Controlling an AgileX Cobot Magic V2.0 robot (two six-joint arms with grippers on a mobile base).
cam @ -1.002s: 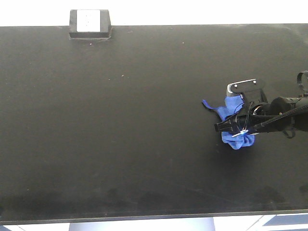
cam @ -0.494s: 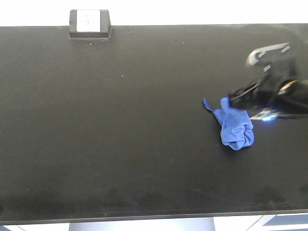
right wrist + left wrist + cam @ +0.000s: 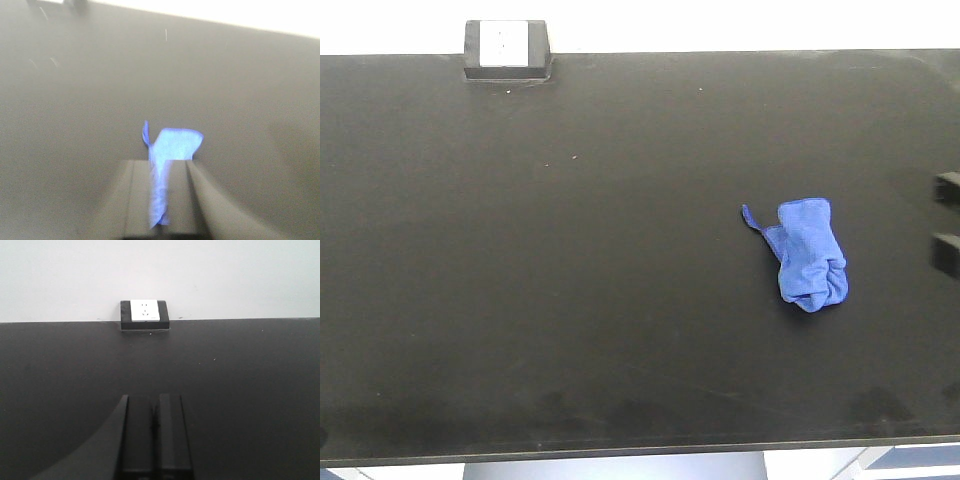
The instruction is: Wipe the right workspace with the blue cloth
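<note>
The blue cloth (image 3: 807, 255) lies bunched on the right part of the black right workspace (image 3: 600, 300), its thin tail pointing left. Only the two black fingertips of my right gripper (image 3: 948, 220) show at the right edge of the front view, spread apart, open and well clear of the cloth. In the right wrist view the blue cloth (image 3: 176, 142) appears ahead through the gap of the right gripper (image 3: 160, 162), blurred. My left gripper (image 3: 154, 398) is shut with nothing in it, hovering over bare benchtop (image 3: 250, 390).
A small black box with a white socket face (image 3: 507, 48) stands at the back edge, left of centre, and it also shows straight ahead as the box (image 3: 145, 314) in the left wrist view. The bench's front edge (image 3: 620, 455) runs along the bottom.
My right gripper let go of the blue cloth, lifted away and pulled back to the right edge. The cloth stays where it was.
</note>
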